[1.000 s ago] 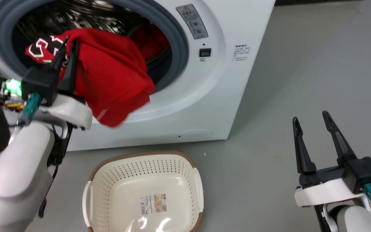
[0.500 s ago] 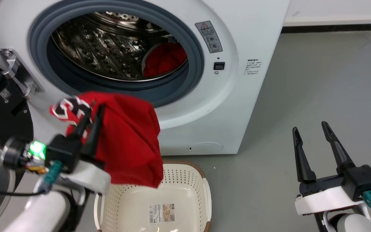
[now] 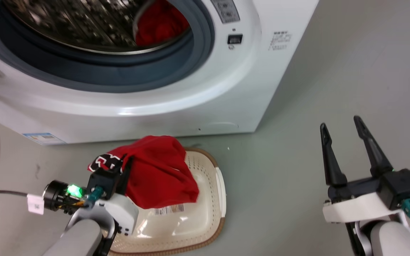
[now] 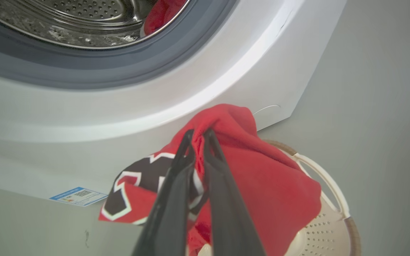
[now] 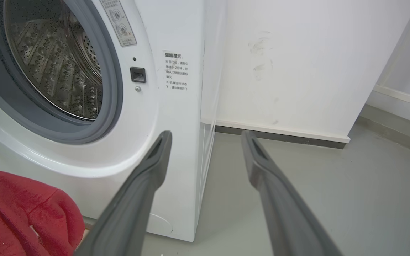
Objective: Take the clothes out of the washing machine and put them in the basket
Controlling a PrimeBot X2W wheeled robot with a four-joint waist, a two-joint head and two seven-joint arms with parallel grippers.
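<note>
- Left gripper [image 4: 198,135] fingers clamp a red garment [image 3: 158,174], draped over the basket [image 3: 222,192] (not released yet)
- A second garment [image 3: 158,21] lies in the washing machine [image 3: 190,106] drum
- Right gripper [image 3: 339,121] fingers spread, empty

Cut off by the head view's top edge: drum [image 3: 66,25] and second red garment [image 3: 158,21]. Buried under held red garment [image 3: 158,174]: much of basket [image 3: 208,169] floor, half its label [image 3: 171,210]. Too small to read: washing machine [image 3: 190,103] front print [image 3: 279,38].
</note>
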